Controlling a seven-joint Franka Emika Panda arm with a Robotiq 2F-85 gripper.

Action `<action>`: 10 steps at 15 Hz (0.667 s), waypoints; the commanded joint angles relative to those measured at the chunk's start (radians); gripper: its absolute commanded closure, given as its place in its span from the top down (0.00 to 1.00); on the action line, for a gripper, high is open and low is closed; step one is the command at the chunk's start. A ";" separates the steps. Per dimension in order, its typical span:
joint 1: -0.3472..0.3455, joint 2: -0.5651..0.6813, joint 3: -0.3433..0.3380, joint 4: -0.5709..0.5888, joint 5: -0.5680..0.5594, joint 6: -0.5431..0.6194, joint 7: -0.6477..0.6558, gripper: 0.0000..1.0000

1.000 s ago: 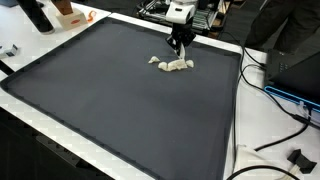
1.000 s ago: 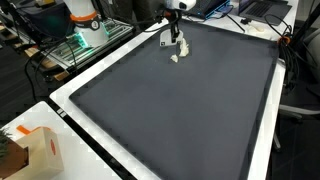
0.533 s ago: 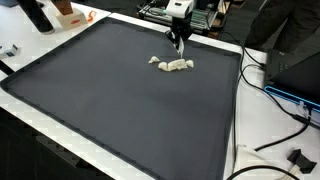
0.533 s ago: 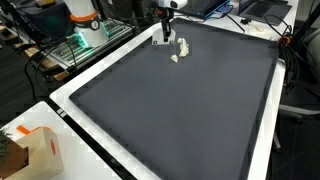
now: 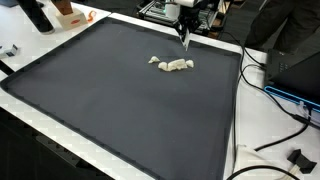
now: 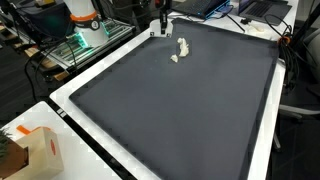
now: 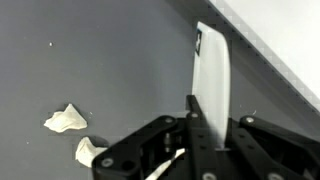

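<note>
My gripper [image 5: 184,36] hangs above the far part of a dark grey mat [image 5: 110,95], clear of its surface. In the wrist view the gripper [image 7: 207,110] is shut on a flat white strip [image 7: 212,70] that sticks out beyond the jaws. A small row of white crumpled pieces [image 5: 172,64] lies on the mat just in front of and below the gripper. It also shows in an exterior view [image 6: 180,49], with the gripper [image 6: 163,24] up and to its left. Two of the pieces [image 7: 66,119] show in the wrist view.
The mat is bordered by a white table edge [image 5: 255,120]. Black cables [image 5: 275,95] and a dark device lie at one side. A cardboard box [image 6: 40,150] stands at a near corner. Equipment racks [image 6: 85,35] stand beyond the far edge.
The gripper was down at the white pieces a second ago. It has risen and drawn back toward the mat's far edge, carrying the white strip.
</note>
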 commanded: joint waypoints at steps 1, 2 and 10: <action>0.032 -0.100 0.005 -0.007 -0.035 -0.089 0.142 0.01; 0.037 -0.114 0.007 0.002 -0.036 -0.107 0.168 0.01; 0.034 -0.167 0.047 0.098 -0.106 -0.194 0.449 0.01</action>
